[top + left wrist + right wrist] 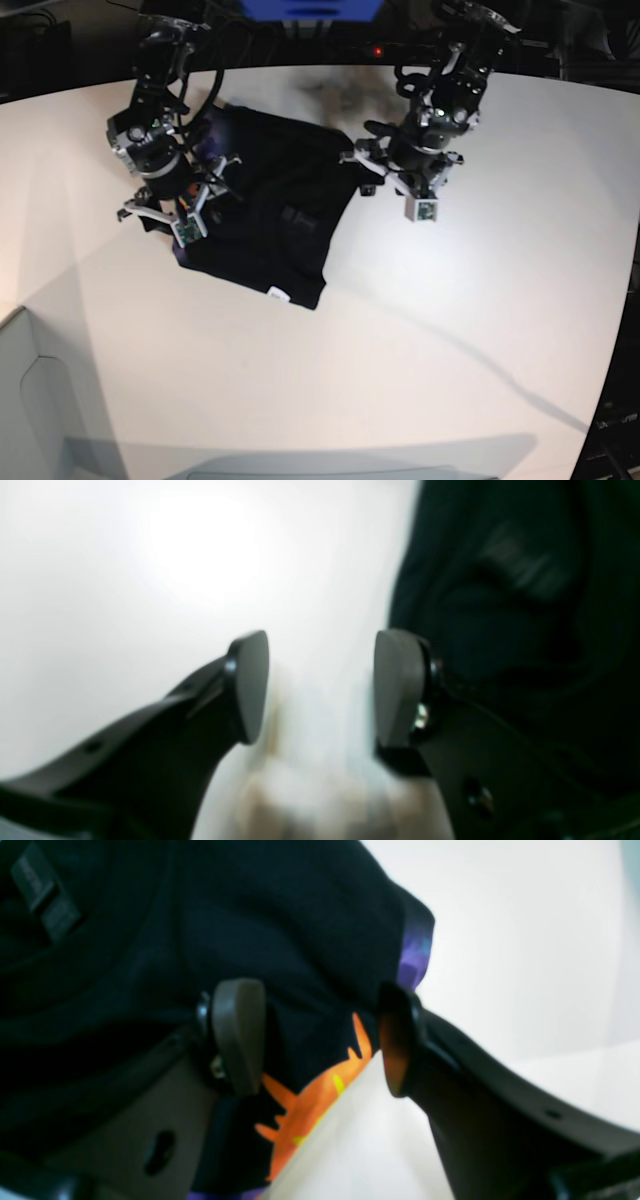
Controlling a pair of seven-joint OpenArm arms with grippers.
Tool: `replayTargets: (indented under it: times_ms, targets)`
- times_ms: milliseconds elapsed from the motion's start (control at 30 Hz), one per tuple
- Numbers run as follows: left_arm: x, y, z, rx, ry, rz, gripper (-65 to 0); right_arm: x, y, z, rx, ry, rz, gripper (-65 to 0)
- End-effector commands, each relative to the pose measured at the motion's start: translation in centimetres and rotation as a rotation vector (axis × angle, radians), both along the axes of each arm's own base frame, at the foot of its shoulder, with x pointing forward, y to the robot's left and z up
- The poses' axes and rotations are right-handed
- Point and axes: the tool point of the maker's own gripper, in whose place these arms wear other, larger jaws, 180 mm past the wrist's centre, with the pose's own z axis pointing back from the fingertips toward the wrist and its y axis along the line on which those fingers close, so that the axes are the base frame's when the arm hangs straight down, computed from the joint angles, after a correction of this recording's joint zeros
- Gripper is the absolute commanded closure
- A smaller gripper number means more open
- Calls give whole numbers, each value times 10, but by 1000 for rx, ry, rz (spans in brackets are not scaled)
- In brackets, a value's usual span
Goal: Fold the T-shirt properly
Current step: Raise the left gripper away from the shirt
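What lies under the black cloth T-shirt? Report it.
The black cloth T-shirt lies on the white table, whose bare surface surrounds it. The table beneath is covered, so nothing there can be seen; the orange-and-purple print peeks out at one edge.

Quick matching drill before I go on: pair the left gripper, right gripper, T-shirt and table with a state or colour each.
Things:
1. left gripper
2. right gripper
3. T-shirt
4. table

States:
A. white, bare
B. open, only table between its fingers
C. black, lying folded
D. open, straddling the shirt's printed edge

Pairs: 1-B, 2-D, 3-C, 4-A
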Motion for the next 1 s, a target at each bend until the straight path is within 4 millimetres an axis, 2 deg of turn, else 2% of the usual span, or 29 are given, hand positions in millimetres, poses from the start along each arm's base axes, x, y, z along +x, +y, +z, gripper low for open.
replayTargets:
  times_ms: [0, 133, 233, 300, 400, 533, 600, 700, 767, 867, 967]
  targets:
    - [11, 5, 21, -8, -67, 15, -327, 9, 3, 17, 14, -61, -1, -364]
    - [14, 31, 49, -13, -141, 100, -327, 16, -3, 49, -16, -150, -11, -365]
    - [14, 56, 50, -30, -132, 177, -327, 15, -6, 65, -31, -190, -16, -365]
    - [16, 80, 50, -60, -122, 256, -328, 11, -7, 61, -32, -179, -18, -365]
    - [7, 136, 44, -82, -92, 418, -328, 4, -7, 54, -32, -152, -20, -365]
    - [0, 194, 43, -113, -79, 572, -328, -2, -6, 48, -32, -130, -15, -365]
    - [-2, 212, 44, -148, -79, 626, -328, -4, -4, 45, -29, -122, -12, -365]
    - [-1, 215, 46, -226, -81, 659, -328, -5, -3, 40, -25, -109, -9, -365]
    - [2, 204, 52, -284, -92, 645, -328, -6, -3, 38, -24, -103, -9, -365]
    - [8, 169, 56, -356, -86, 575, -328, -13, -3, 33, -25, -85, -9, -365]
    - [7, 129, 45, -444, -51, 552, -328, -18, -3, 30, -24, -72, -9, -365]
